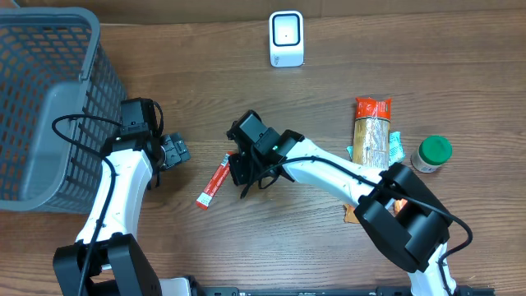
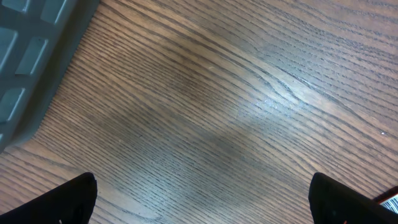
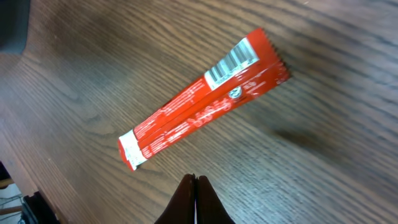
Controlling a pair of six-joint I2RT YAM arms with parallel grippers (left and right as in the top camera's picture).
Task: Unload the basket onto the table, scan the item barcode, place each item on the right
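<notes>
Near the middle of the table, the right gripper (image 3: 196, 190) has its two fingers pressed together with nothing between them. Its tips hang just short of the red stick packet (image 3: 205, 109) and do not touch it. The packet lies flat on the wood at a slant, seam side up. Its barcode (image 3: 232, 62) shows on a white patch near one crimped end, facing upward. From overhead, the packet sits between the two arms, closer to the right gripper's fingers than to the left ones.

On the other side of the packet, the left gripper (image 1: 175, 151) stands with its fingers spread wide apart and empty. Its wrist camera shows only bare wood grain between the two dark fingertips (image 2: 68, 200), with an edge of the grey mesh basket (image 1: 49, 99) in the corner. The basket stands at the table's far left.

The white scanner (image 1: 286, 39) stands at the far edge, well apart from the packet. To the right lie a long cracker pack with an orange end (image 1: 372, 131), a teal sachet (image 1: 395, 146) just beside it, and a green-lidded jar (image 1: 431, 154).
</notes>
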